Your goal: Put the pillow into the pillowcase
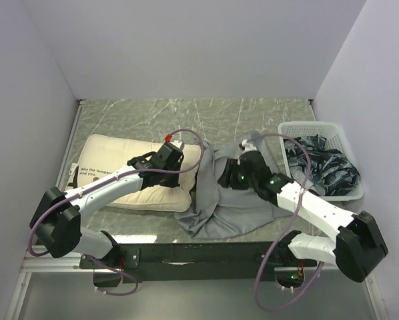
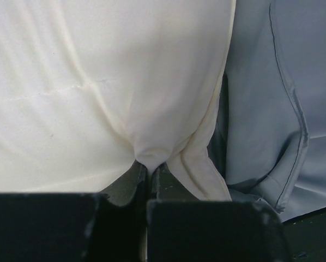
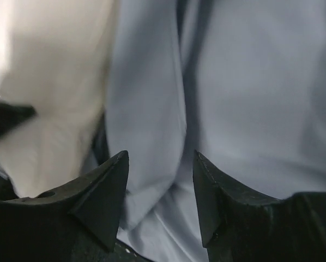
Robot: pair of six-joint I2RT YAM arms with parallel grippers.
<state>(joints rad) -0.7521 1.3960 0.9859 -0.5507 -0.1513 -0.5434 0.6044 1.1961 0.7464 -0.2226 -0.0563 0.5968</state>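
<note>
The cream-white pillow [image 1: 113, 167] lies on the left of the table, black lettering at its left end. Its right end meets the grey pillowcase [image 1: 233, 213], which lies crumpled at the table's middle. My left gripper [image 2: 150, 166] is shut on a pinch of the pillow [image 2: 97, 82] near that right end; in the top view the left gripper [image 1: 175, 148] sits over the pillow's right edge. My right gripper [image 3: 160, 158] is open above a fold of the pillowcase [image 3: 250, 82], with the fold lying between its fingertips; from above, the right gripper [image 1: 225, 175] is on the pillowcase's left part.
A white plastic basket [image 1: 349, 193] with dark crumpled cloth stands at the right. The marble tabletop [image 1: 186, 113] runs to the back between the white walls. A black rail [image 1: 199, 252] lines the near edge.
</note>
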